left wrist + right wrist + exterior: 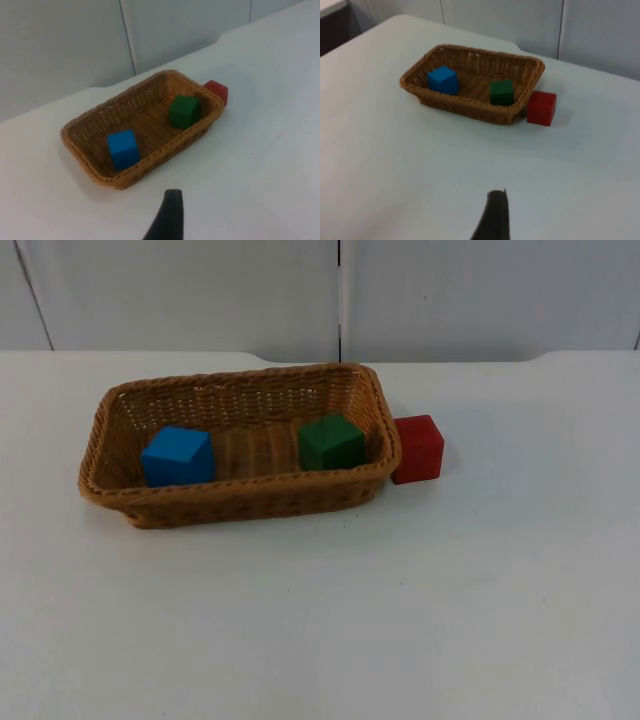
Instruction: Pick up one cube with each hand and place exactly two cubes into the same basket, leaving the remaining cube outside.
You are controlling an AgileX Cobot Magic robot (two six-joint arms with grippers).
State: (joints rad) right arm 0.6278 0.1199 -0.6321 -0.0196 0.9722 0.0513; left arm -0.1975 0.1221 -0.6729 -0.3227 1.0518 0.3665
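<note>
A woven brown basket (pixel 240 502) lies on the white table, left of centre. Inside it a blue cube (pixel 177 456) rests at the left end and a green cube (pixel 331 442) at the right end. Outside, a red cube (pixel 417 449) stands on the table against the basket's right end wall. From the left wrist view, the basket (pixel 165 150), blue cube (pixel 123 148), green cube (pixel 184 111) and red cube (pixel 218 90) lie well ahead of my left gripper (pixel 167 220). My right gripper (pixel 492 217) is likewise far back from the basket (pixel 470 107), blue cube (pixel 443 80), green cube (pixel 501 92) and red cube (pixel 541 107). Both arms are moving.
A grey partition wall (pixel 340 290) closes the far edge of the table. Bare white table top (pixel 330 620) stretches in front of the basket and to its right.
</note>
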